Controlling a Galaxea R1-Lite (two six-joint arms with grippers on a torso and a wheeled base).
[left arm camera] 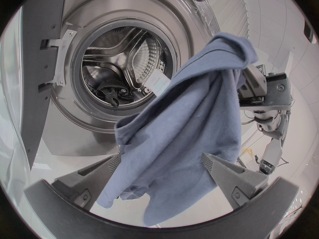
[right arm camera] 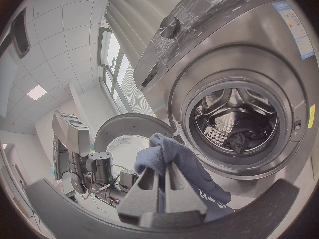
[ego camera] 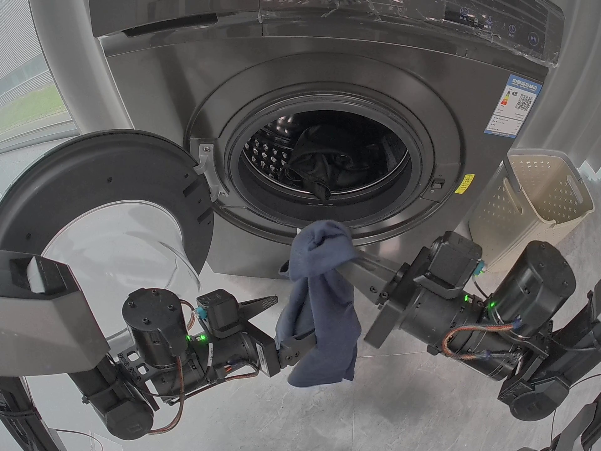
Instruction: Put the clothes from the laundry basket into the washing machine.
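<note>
In the head view, the blue cloth (ego camera: pixel 319 302) hangs long-ways, top to bottom, just in front of the washing machine (ego camera: pixel 156 82) and low under its round open mouth (ego camera: pixel 419 158). The mouth is up and farther away than the cloth. The right gripper (ego camera: pixel 350 267) pinches the top of the cloth and is the one nearer the mouth. Its arm comes in low from the right. The left gripper (ego camera: pixel 282 327) is lower and nearer to us, spread wide around the cloth's lower half. Dark clothes (ego camera: pixel 319 158) lie inside the machine. The laundry basket (ego camera: pixel 544 195) stands to the right of it. In the left wrist view, the cloth hangs between the spread fingers (left arm camera: pixel 229 176); I cannot tell if it touches them. In the right wrist view, both fingers (right arm camera: pixel 143 190) squeeze a bunch of cloth, with the mouth ahead. I think the right arm must lift and push forward.
</note>
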